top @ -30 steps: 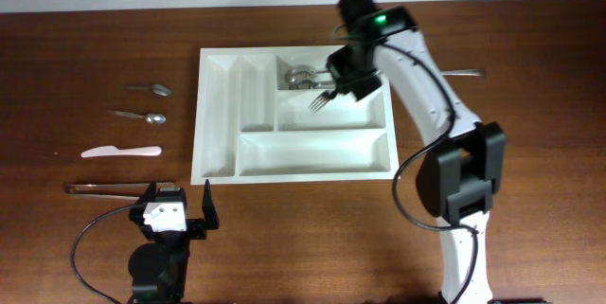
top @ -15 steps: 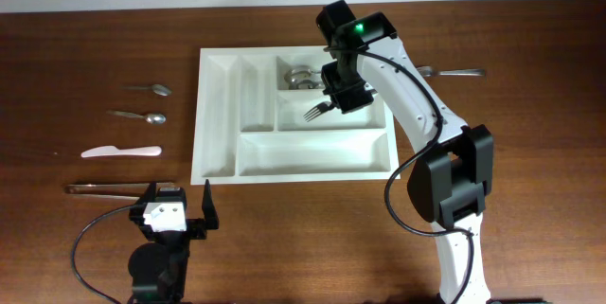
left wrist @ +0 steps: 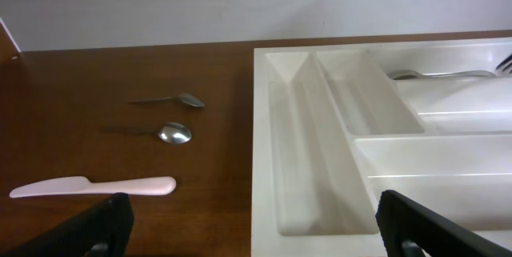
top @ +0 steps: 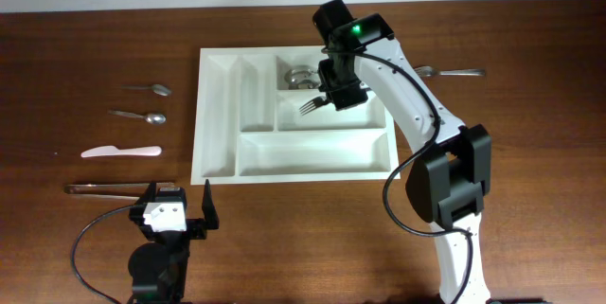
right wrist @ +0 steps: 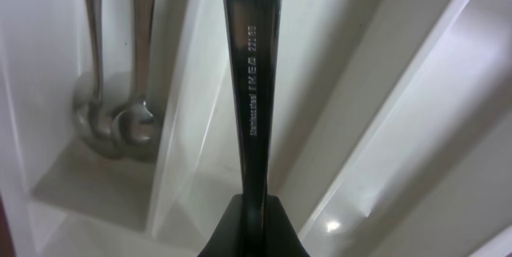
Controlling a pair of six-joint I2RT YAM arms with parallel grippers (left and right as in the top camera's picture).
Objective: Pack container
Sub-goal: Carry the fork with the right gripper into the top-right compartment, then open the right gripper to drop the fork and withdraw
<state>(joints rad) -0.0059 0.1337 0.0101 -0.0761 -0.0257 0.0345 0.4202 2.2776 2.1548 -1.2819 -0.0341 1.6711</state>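
Observation:
The container [top: 218,105] is a large white cutlery tray in the middle of the table. My right gripper [top: 339,96] hangs over its middle wide compartment, shut on a metal fork [top: 311,106] whose tines point left. In the right wrist view the fork's handle [right wrist: 252,73] runs straight up from the closed jaws of the gripper [right wrist: 254,225], above the tray's dividers [right wrist: 384,89]. Two spoons [top: 301,78] lie in the upper compartment. My left gripper [top: 180,207] rests open near the front edge, left of the tray, holding nothing.
On the wood left of the tray lie two small spoons [top: 151,88] [top: 147,116], a pink knife [top: 120,152] and long metal tongs [top: 114,188]. Another metal utensil [top: 454,72] lies right of the tray, behind the right arm.
The right gripper has carried the fork only a little way over the tray, still above the left part of the middle compartment. The left arm has not moved.

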